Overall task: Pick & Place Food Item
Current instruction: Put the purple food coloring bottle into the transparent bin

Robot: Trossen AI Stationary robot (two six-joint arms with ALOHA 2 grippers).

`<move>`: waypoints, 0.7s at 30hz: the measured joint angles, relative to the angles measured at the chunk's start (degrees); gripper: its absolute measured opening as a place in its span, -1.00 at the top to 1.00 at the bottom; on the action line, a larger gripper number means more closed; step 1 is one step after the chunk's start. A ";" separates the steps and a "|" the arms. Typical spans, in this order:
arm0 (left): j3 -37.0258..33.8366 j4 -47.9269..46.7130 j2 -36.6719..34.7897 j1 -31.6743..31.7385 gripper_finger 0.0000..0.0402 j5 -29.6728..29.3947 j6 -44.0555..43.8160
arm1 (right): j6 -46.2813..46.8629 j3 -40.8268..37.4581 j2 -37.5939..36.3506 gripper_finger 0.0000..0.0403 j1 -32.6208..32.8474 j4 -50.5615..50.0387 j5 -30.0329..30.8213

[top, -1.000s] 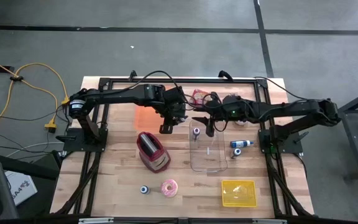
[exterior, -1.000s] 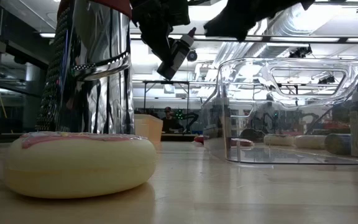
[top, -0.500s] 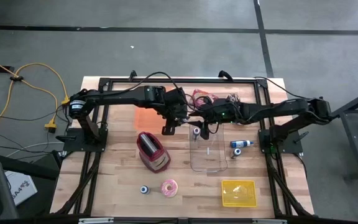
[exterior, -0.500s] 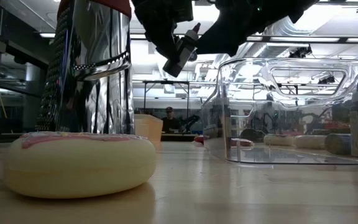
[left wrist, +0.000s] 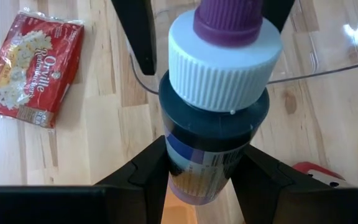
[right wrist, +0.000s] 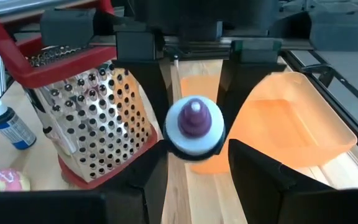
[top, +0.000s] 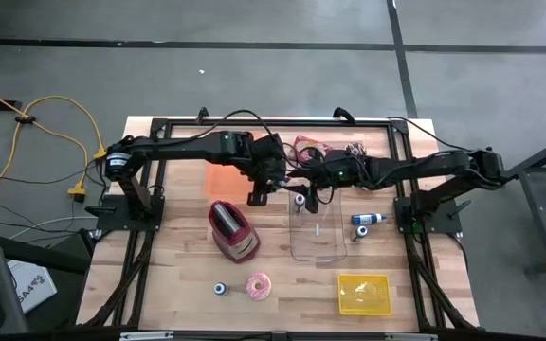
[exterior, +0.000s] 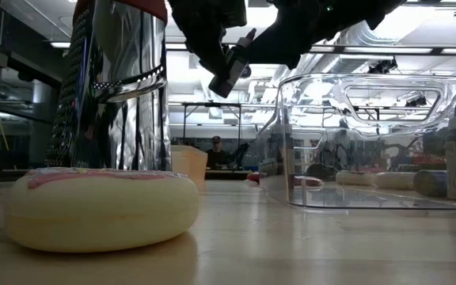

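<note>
A small bottle (left wrist: 213,124) with a dark labelled body, white ribbed cap and purple tip is held above the table between the two arms. My left gripper (left wrist: 207,163) is shut on it, at table middle (top: 258,196). My right gripper (right wrist: 194,162) is open and faces the bottle's tip (right wrist: 194,115) from the table's right (top: 306,192). Its fingers (right wrist: 253,165) stand on either side of the cap. I cannot tell whether they touch it. A pink doughnut (top: 258,285) lies flat near the near edge. My left gripper pinches the bottle's labelled body (left wrist: 197,177) between its two fingers, below the cap. The bottle points forward out of the fingers, along them. It is lifted clear and tilted, with the capped end (exterior: 242,47) higher and turned toward my right arm.
A red-topped metal grater (top: 233,230) stands left of a clear container (top: 318,237). An orange container (top: 222,179) lies under the left arm, and a popcorn bag (left wrist: 33,65) lies toward the far edge. A blue bottle (top: 368,220), a yellow container (top: 364,294) and a small bottle (top: 220,288) lie around.
My right gripper has moved toward the table's left, up to the held bottle, until its fingers flank the cap. Most of that travel came early; it has barely moved in the last half second. The bottle has stayed in my left gripper.
</note>
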 joint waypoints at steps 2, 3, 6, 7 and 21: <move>0.00 -0.39 0.37 0.00 0.28 0.02 0.00 | 0.00 0.00 -0.10 0.23 0.08 0.31 0.00; 0.00 -0.45 0.70 -0.02 0.28 0.02 0.02 | -0.02 0.00 -0.11 0.23 0.20 0.53 -0.02; 0.07 -0.47 1.59 -0.02 0.28 0.13 0.17 | 0.00 0.00 -0.13 0.23 0.66 1.27 0.07; 0.07 -0.37 1.96 -0.02 0.28 0.13 0.19 | 0.00 0.00 -0.13 0.23 0.78 1.27 0.07; 0.07 1.32 2.18 -0.15 0.28 0.06 0.94 | 0.04 0.00 -0.17 0.23 1.03 0.33 0.33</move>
